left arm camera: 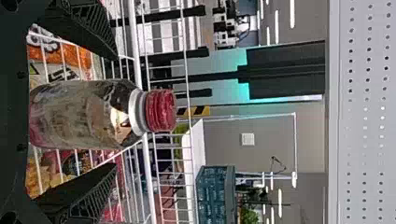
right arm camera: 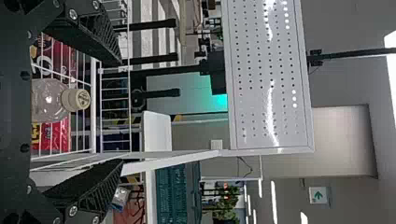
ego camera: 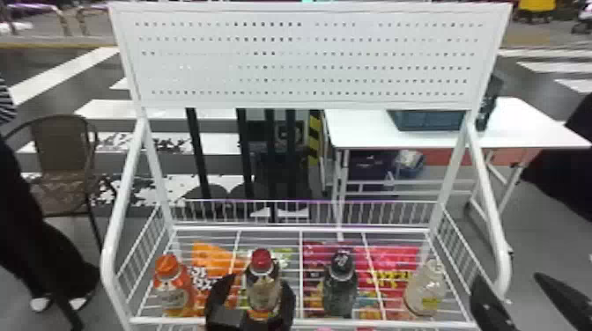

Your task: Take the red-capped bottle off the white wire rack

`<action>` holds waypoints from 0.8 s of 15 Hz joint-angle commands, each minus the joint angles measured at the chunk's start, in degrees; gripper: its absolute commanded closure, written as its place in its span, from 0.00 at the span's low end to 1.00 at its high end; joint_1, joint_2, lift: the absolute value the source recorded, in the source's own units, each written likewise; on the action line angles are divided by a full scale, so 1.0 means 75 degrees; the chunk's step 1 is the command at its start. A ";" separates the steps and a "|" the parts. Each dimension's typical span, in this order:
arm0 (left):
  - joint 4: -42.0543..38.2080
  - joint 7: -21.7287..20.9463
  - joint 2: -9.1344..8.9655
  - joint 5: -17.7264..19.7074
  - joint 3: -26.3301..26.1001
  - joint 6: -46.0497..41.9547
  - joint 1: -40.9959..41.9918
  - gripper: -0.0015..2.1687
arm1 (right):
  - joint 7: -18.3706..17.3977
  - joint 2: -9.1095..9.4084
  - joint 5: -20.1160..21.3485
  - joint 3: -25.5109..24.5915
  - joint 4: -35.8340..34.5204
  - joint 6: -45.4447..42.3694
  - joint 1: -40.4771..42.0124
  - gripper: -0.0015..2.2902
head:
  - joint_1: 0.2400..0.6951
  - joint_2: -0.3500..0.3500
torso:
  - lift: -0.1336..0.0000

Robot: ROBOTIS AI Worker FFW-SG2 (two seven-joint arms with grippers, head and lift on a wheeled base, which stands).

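Red-capped bottle (ego camera: pixel 263 288) is standing near the front edge of the white wire rack (ego camera: pixel 264 229), left of centre; the left gripper's (left arm camera: pixel 114 111) 2 fingers are spreading around it without touching. Grasping is probably pending, the next move calling for closing, then lifting. Left wrist view is revealing both side gaps; head view is adding 3 neighbouring bottles (ego camera: pixel 340 288) and, by the right edge, the parted right gripper (ego camera: pixel 506 277).

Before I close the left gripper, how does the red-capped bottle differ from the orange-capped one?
The red-capped bottle has a dark neck and brownish body; the orange-capped bottle looks bright orange around a pale label. The red-capped one stands between the left gripper's open fingers; the orange-capped one stands outside them, farther left. Both are capped and upright on the white wire rack.
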 commanded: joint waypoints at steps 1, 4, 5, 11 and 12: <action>0.0259 -0.0019 -0.0041 0.0074 -0.0077 0.0000 -0.0229 0.03 | 0.0000 0.0014 0.0000 0.0000 -0.0054 -0.0039 0.0052 0.07 | 0.57 0.50 | 1.00; 0.0528 -0.0136 -0.0134 0.0121 -0.0124 0.0000 -0.0428 0.03 | 0.0012 0.0025 0.0000 0.0000 -0.0078 -0.0086 0.0099 0.07 | 0.57 0.50 | 1.00; 0.0610 -0.0183 -0.0146 0.0132 -0.0124 0.0000 -0.0475 0.03 | 0.0012 0.0037 0.0000 0.0000 -0.0078 -0.0109 0.0122 0.07 | 0.57 0.50 | 1.00; 0.0786 -0.0207 -0.0158 0.0214 -0.0124 0.0000 -0.0569 0.14 | 0.0012 0.0049 0.0012 0.0012 -0.0113 -0.0156 0.0145 0.07 | 0.57 0.50 | 1.00; 0.0751 -0.0207 -0.0146 0.0226 -0.0135 0.0000 -0.0569 0.24 | 0.0012 0.0049 0.0000 0.0012 -0.0101 -0.0156 0.0145 0.07 | 0.57 0.50 | 1.00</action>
